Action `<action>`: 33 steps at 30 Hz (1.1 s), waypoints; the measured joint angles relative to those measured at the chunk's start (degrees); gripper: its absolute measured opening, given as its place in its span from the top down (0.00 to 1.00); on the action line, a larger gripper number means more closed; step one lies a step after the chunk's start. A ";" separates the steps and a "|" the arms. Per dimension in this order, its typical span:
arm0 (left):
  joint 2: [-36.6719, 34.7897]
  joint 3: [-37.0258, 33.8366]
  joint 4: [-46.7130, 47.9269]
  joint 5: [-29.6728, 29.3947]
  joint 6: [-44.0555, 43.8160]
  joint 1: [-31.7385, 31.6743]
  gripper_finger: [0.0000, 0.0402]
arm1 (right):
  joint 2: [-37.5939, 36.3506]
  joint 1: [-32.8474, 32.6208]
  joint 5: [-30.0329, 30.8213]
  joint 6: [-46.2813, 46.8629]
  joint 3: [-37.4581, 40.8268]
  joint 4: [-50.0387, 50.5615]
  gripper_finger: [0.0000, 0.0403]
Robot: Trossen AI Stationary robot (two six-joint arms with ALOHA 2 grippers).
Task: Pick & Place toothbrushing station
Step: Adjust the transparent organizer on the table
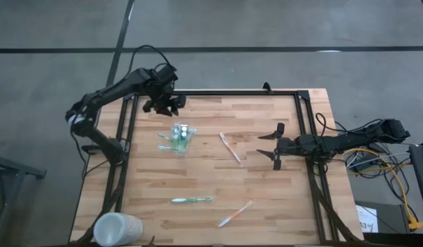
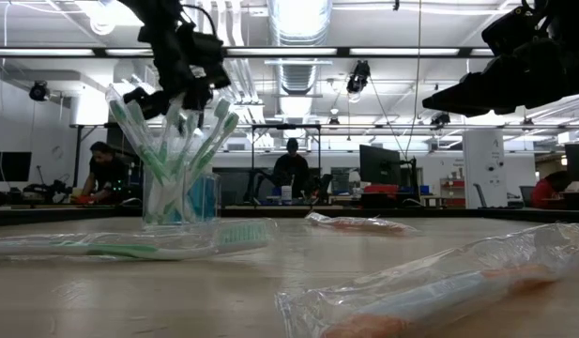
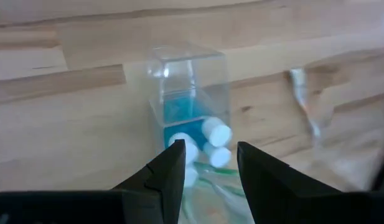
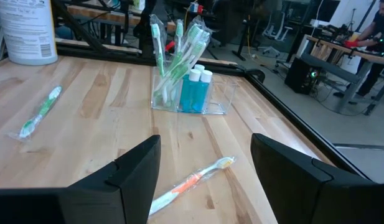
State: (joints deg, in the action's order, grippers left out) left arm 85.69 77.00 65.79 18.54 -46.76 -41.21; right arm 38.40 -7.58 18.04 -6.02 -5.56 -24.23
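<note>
The toothbrushing station (image 1: 178,137) is a see-through holder standing on its base on the wooden table, left of the middle. Green-and-white toothbrushes (image 2: 190,141) lean in it, beside blue tubes with white caps (image 3: 215,132). My left gripper (image 1: 163,110) hangs open above the holder's far side and points steeply down. In the left wrist view its two fingers (image 3: 173,165) frame the tube caps, and nothing lies between them. At the table's right side my right gripper (image 1: 269,145) waits open, level and pointing at the holder (image 4: 192,93).
Three wrapped toothbrushes lie loose on the table: an orange-and-white one (image 1: 230,147) right of the holder, a green one (image 1: 192,200) nearer the front, and an orange one (image 1: 235,213) beside it. A large white canister (image 1: 118,228) stands at the near left corner.
</note>
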 joint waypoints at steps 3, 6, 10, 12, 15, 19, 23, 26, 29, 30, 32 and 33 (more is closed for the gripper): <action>1.36 -1.83 -0.13 0.01 0.16 -0.04 0.63 | 0.00 -0.01 0.00 0.00 0.00 0.00 0.39; 2.37 -3.30 -0.53 0.18 0.39 -0.04 0.63 | 0.01 -0.01 0.00 0.00 0.00 0.00 0.39; 3.27 -5.84 -3.70 1.75 2.28 -0.04 0.63 | -0.01 -0.01 0.00 0.00 0.00 0.00 0.39; 3.61 -7.22 -5.69 2.48 2.85 -0.04 0.63 | 0.00 -0.02 0.00 0.00 0.00 0.00 0.39; 4.10 -8.87 -8.16 4.07 2.97 -0.04 0.63 | -0.01 0.00 0.00 0.02 0.00 0.00 0.39; 4.33 -10.92 -11.59 4.80 2.96 0.00 0.63 | -0.01 0.00 -0.01 0.00 0.00 0.00 0.39; 4.33 -12.21 -13.44 4.36 2.93 0.00 0.63 | -0.01 -0.02 0.00 0.00 0.00 0.00 0.39; 4.31 -12.83 -14.36 4.29 3.04 0.00 0.63 | 0.00 0.00 0.00 0.00 0.00 0.00 0.39; 4.22 -13.78 -15.70 4.10 3.04 0.00 0.64 | 0.01 0.00 -0.01 0.00 0.00 0.00 0.39; 4.22 -14.03 -15.93 3.98 3.04 0.00 0.64 | 0.01 0.00 0.00 0.00 0.00 0.00 0.39; 4.22 -14.48 -16.33 3.75 3.01 0.00 0.67 | 0.01 0.00 0.00 0.00 0.00 0.00 0.39; 4.24 -14.53 -16.33 3.53 3.04 0.00 0.68 | 0.00 -0.02 0.00 0.00 0.00 0.00 0.39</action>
State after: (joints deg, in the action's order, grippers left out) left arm 89.93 62.47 49.45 22.07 -43.72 -41.21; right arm 38.40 -7.60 18.04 -6.02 -5.56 -24.23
